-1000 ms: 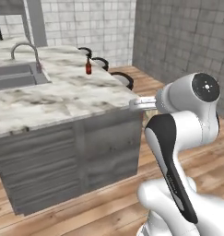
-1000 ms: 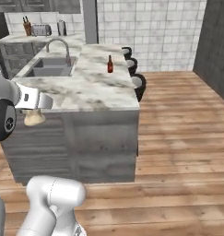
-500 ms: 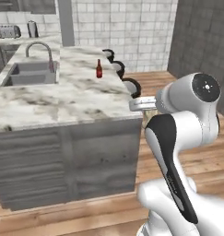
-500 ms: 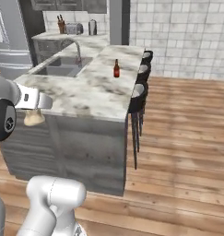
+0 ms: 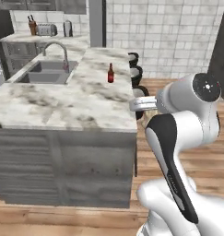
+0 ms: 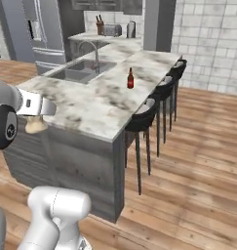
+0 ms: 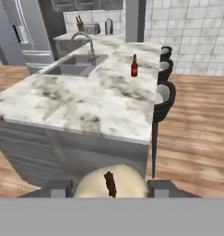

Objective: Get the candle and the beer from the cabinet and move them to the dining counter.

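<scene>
Gripper (image 7: 111, 188) closed partway around the cream candle (image 7: 112, 182), held off the near end of the dining counter (image 7: 81, 108). Beer (image 7: 134, 66) stands upright on the counter at one o'clock, well apart.

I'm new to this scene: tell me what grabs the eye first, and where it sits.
The beer stands upright, alone on the dining counter, on the side by the black stools, across from the steel sink. Close up in the hand view, the cream candle sits clamped in the hand, short of the counter's near end.
</scene>
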### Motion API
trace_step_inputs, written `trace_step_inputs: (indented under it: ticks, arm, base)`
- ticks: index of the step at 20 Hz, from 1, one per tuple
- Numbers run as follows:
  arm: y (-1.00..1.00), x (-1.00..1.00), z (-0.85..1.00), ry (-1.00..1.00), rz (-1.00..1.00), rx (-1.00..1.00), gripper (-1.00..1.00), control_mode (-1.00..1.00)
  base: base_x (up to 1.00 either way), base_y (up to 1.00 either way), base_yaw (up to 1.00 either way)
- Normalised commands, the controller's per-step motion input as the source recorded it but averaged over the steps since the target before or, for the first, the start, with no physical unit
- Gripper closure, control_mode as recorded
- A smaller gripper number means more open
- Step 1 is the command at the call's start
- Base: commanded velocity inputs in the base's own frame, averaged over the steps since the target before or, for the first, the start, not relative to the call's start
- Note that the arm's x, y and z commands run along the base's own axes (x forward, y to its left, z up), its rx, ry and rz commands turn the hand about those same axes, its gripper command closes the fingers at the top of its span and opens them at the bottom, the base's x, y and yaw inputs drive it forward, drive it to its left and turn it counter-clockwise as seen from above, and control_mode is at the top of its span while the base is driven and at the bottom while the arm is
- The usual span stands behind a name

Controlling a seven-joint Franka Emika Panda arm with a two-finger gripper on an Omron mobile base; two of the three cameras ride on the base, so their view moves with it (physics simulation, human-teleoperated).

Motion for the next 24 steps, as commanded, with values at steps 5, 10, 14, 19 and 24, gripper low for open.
trace_step_inputs:
  ticks: [5, 10, 14, 19, 24]
  arm:
    - [0.00, 0.00, 0.00, 0.00, 0.00, 0.00, 1.00, 1.00]
    - [0.00, 0.00, 0.00, 0.00, 0.00, 0.00, 1.00, 1.00]
    - [0.00, 0.00, 0.00, 0.00, 0.00, 0.00, 1.00, 1.00]
    - [0.00, 0.00, 0.00, 0.00, 0.00, 0.00, 1.00, 1.00]
    - [0.00, 0.00, 0.00, 0.00, 0.00, 0.00, 1.00, 1.00]
  base:
    - [0.41, -0.76, 0.39]
    - [0.31, -0.77, 0.35]
    - [0.25, -0.88, 0.39]
    - [0.29, -0.90, 0.55]
    - [0.30, -0.69, 0.67]
